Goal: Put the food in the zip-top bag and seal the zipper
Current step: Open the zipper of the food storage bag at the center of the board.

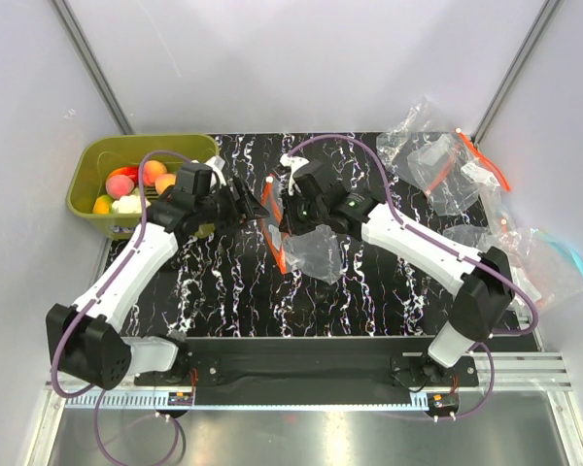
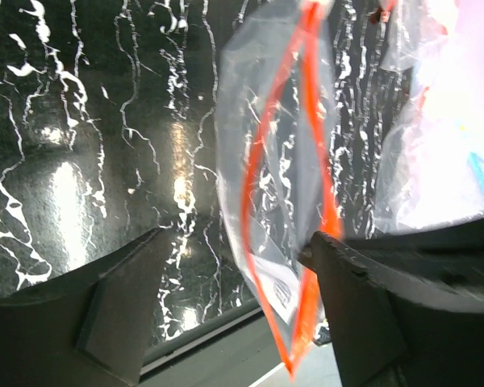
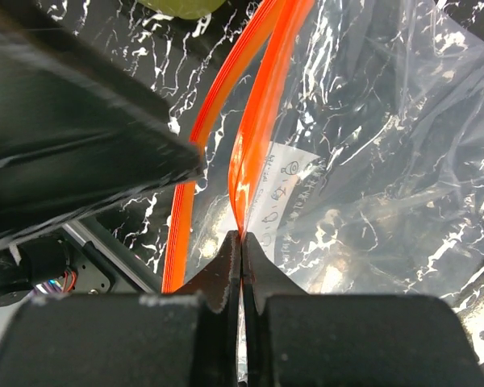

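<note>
The zip-top bag [image 1: 316, 254] hangs crumpled over the middle of the black marbled table, its mouth held apart. My right gripper [image 3: 242, 235] is shut on one lip of the red-orange zipper [image 3: 254, 121]; the other lip [image 3: 181, 218] hangs free to its left. My left gripper [image 2: 234, 262] is open around the bag's mouth [image 2: 282, 185], and its right finger [image 2: 363, 306] touches the orange strip while the left finger [image 2: 121, 298] stands clear. In the top view the two grippers [image 1: 241, 201] [image 1: 287, 209] face each other across the zipper [image 1: 275, 218]. The food, orange-pink round fruits [image 1: 154, 171], lies in the green bin.
The green bin [image 1: 189, 146] stands at the table's back left, with a white cauliflower [image 1: 126, 204] and a red item among the fruits. More clear bags are piled at the back right [image 1: 437, 160], and one with a light-blue strip [image 1: 554, 257] lies at the right edge.
</note>
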Controlling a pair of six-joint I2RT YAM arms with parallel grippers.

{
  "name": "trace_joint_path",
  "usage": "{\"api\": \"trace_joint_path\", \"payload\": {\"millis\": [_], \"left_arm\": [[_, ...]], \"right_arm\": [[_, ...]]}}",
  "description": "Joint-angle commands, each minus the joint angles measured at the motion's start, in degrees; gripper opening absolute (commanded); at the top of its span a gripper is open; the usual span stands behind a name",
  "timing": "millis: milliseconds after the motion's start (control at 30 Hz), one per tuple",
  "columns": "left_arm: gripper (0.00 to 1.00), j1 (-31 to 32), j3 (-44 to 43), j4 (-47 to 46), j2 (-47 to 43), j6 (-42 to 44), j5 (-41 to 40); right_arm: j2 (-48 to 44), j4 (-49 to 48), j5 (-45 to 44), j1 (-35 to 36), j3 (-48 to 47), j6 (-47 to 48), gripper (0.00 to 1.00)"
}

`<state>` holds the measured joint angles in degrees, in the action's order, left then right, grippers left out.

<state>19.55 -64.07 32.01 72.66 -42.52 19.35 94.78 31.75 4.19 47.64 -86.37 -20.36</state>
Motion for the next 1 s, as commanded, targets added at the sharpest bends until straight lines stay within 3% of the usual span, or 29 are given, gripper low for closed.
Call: {"api": "trace_joint_path", "payload": {"millis": [0,167,267,333,367,433,467,533,567,700,967], "left_arm": [[0.75,0.58,0.35,-4.67,1.42,0.51,-1.34],[0.65,1.80,0.27,-7.22,4.41,0.69,-2.13],[0.41,2.85,-0.52,-8.89,6.70,0.77,-2.56],[0.09,3.21,-1.14,-9.07,8.45,1.04,-2.92],[0.00,3.21,-1.49,-8.72,8.81,1.30,-2.74],[0.00,3.30,-2.11,-8.54,9.07,1.91,-3.09],[0.00,3.47,-2.37,-8.28,8.90,2.18,-3.53],[0.00,4.44,-3.77,-7.67,8.11,3.76,-5.54],[0.00,4.97,-4.65,-6.10,7.93,4.46,-6.43],[0.00,7.69,-8.26,-3.53,6.97,6.40,-9.77],[0.00,12.09,-12.39,0.59,7.23,6.31,-15.04]], "right_arm": [[-3.64,-1.16,2.05,-0.61,-0.91,0.76,0.00],[-5.40,-2.39,3.11,-0.88,0.76,0.76,0.00],[-5.75,-2.04,3.55,-1.23,1.29,0.85,0.00],[-6.27,-1.69,3.20,-1.58,1.47,0.67,0.00],[-6.45,-1.34,2.94,-1.84,1.47,0.67,0.00],[-6.63,-0.03,1.71,-2.28,1.03,0.41,0.07],[-6.72,0.59,1.18,-2.55,0.76,0.41,0.28],[-6.28,3.05,-0.93,-2.64,-0.46,0.58,0.51],[-6.02,4.01,-1.54,-2.64,-1.25,0.67,0.67],[-5.66,7.80,-3.48,-2.55,-5.29,1.02,0.77],[-5.22,10.53,-3.92,-2.46,-10.92,3.05,0.70]]}}
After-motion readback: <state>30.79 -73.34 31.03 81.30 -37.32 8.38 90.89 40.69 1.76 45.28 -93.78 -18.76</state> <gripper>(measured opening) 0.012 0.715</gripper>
